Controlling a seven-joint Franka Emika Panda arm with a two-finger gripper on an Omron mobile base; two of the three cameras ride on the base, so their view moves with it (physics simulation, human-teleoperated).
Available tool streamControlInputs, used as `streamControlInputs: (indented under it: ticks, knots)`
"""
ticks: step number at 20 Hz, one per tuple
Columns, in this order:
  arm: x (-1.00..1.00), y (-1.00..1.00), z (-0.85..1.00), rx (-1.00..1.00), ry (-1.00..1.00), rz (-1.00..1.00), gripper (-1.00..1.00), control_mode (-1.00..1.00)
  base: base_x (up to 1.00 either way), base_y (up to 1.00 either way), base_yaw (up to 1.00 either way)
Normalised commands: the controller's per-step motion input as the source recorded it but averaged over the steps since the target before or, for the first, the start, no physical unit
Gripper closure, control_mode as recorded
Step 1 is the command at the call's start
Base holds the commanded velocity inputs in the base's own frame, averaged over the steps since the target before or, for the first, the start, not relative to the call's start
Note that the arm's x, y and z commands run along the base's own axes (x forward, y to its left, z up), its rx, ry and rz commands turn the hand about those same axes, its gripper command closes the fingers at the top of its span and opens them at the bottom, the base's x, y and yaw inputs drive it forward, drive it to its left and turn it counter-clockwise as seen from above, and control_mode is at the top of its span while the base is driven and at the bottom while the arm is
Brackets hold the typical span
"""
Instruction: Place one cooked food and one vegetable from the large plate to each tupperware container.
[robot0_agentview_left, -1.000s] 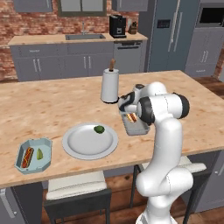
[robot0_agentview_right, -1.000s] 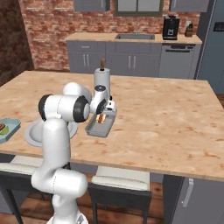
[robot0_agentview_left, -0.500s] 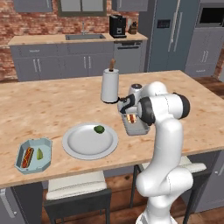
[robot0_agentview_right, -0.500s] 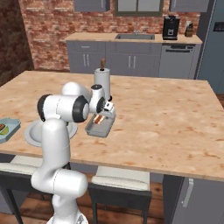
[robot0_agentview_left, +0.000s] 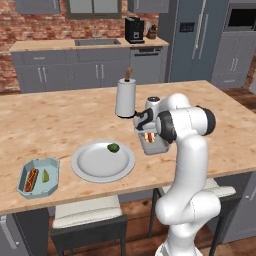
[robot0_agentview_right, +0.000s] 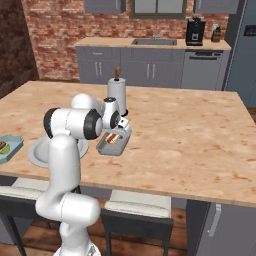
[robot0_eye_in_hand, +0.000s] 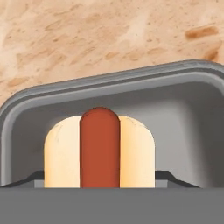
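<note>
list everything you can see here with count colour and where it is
large plate: 1, white-grey, counter front, between the two trays
green vegetable: 1, on the plate's far right part
blue tray: 1, light blue, counter front left
hot dog in blue tray: 1, red in a tan bun
pale green piece: 1, beside that hot dog
grey tray: 1, right of the plate, under the hand
hot dog in grey tray: 1, red in a pale bun
paper towel roll: 1, white, upright behind the grey tray
coffee machine: 1, black, back counter
gripper: 1, low over the grey tray, tips either side of the hot dog
</note>
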Motion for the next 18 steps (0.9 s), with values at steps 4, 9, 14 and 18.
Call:
streamControlInputs:
  ticks: [4,9,14,18]
  knots:
    - [0.0,0.03,-0.1,0.0,0.0,0.0,-1.0,-1.0,0.0,0.0,0.0]
    - [0.0,0.03,0.0,0.0,0.0,0.0,-1.0,-1.0,0.0,0.0,0.0]
    - [0.0,0.05,0.0,0.0,0.0,0.0,-1.0,-1.0,0.0,0.0,0.0]
    - [0.0,0.08,0.0,0.0,0.0,0.0,-1.0,-1.0,0.0,0.0,0.0]
